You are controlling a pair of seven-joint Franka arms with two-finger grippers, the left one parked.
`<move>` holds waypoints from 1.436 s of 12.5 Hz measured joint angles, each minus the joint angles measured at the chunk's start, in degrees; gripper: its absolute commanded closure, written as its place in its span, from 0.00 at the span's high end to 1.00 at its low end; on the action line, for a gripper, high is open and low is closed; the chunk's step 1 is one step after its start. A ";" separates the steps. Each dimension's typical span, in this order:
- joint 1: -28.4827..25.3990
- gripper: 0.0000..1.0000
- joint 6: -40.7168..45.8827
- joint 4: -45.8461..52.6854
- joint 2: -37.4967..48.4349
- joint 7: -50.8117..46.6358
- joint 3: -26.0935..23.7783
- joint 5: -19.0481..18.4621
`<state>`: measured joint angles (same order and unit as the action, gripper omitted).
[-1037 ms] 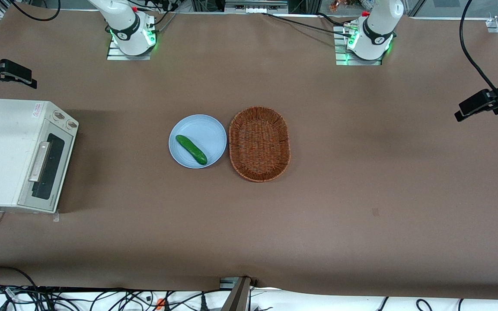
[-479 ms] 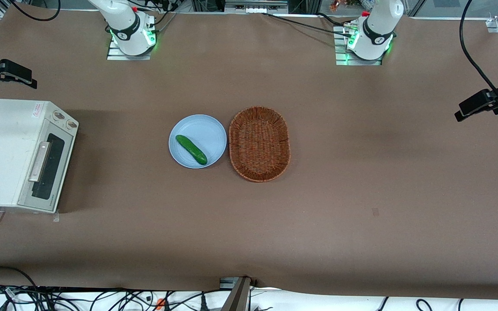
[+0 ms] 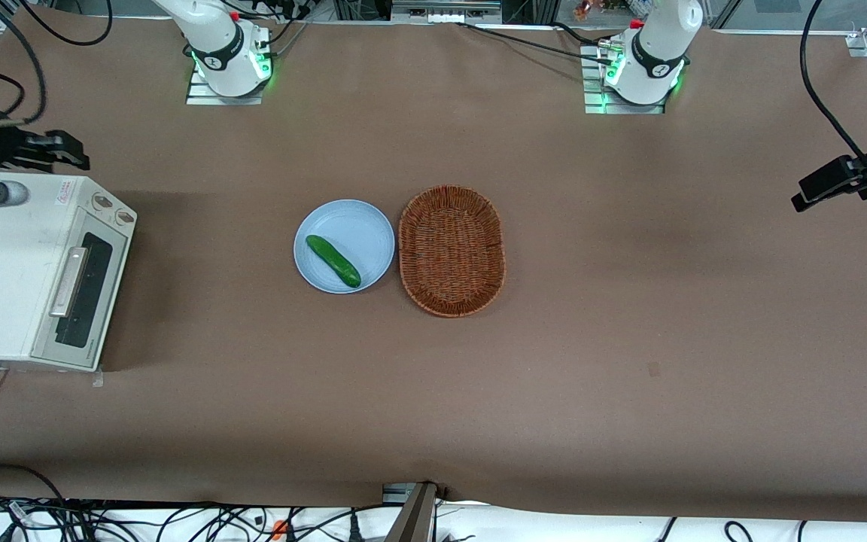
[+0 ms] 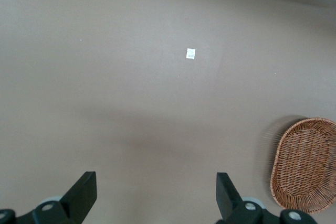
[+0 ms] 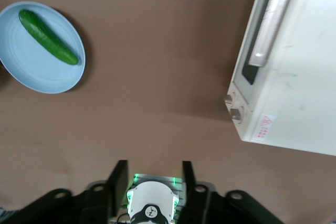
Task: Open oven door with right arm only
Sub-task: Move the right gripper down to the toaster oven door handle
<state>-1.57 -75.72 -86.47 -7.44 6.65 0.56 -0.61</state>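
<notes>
The cream-white toaster oven stands at the working arm's end of the table. Its oven door has a dark window and a silver bar handle, and it is shut. In the right wrist view the oven door and its handle show from above, with two knobs beside them. My right gripper hangs in the air above the table, a little farther from the front camera than the oven's knob end. The gripper is open, with nothing between its fingers.
A blue plate with a green cucumber on it lies mid-table, beside a brown wicker basket. The two arm bases stand along the table edge farthest from the front camera. Cables trail by the oven's corner.
My right gripper has shifted sideways toward the table's middle, and the wrist now shows over the oven's top corner. The oven door has not moved.
</notes>
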 measured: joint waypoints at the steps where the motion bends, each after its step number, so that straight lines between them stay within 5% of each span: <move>1: -0.95 0.00 -0.04 -0.56 -1.16 -0.03 -0.06 -0.78; 6: -5.15 0.00 -5.34 -2.81 -10.17 -0.13 -0.18 -12.70; 10: -5.72 0.00 -12.81 -7.12 -16.23 0.00 -0.18 -26.82; 18: -5.08 0.00 -16.72 -7.58 -18.27 5.84 0.37 -40.17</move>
<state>-6.66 -92.44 -94.05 -25.71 12.48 0.93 -40.78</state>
